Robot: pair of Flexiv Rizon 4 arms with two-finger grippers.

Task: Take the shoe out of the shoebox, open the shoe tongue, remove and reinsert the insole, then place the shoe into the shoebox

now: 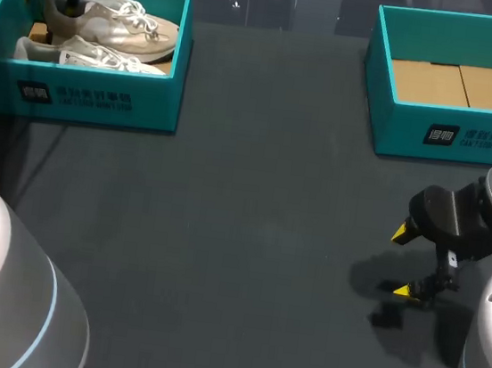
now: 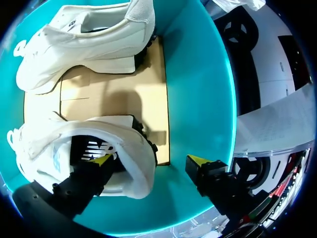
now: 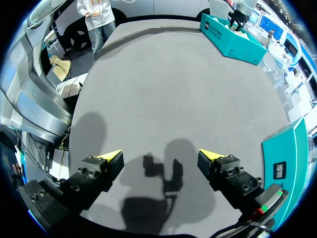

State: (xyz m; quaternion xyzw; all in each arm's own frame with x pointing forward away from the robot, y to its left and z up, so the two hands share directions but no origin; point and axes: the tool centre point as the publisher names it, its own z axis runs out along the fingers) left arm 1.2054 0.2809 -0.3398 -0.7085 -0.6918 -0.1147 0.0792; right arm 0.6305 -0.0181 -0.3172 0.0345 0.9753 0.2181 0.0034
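Shoe (image 2: 136, 173), white, is laid in the left teal shoebox (image 2: 198, 99) beside a second shoe (image 2: 84, 34). The left gripper (image 2: 149, 160) is held apart, one finger inside the shoe's opening, the other clear of its heel. The right gripper (image 1: 402, 262) is spread wide and empty above the dark table (image 1: 239, 237), near another shoebox (image 1: 406, 127).

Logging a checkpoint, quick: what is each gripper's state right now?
Left gripper: open, straddling the heel of a shoe, not clamped on it.
Right gripper: open, holding nothing.
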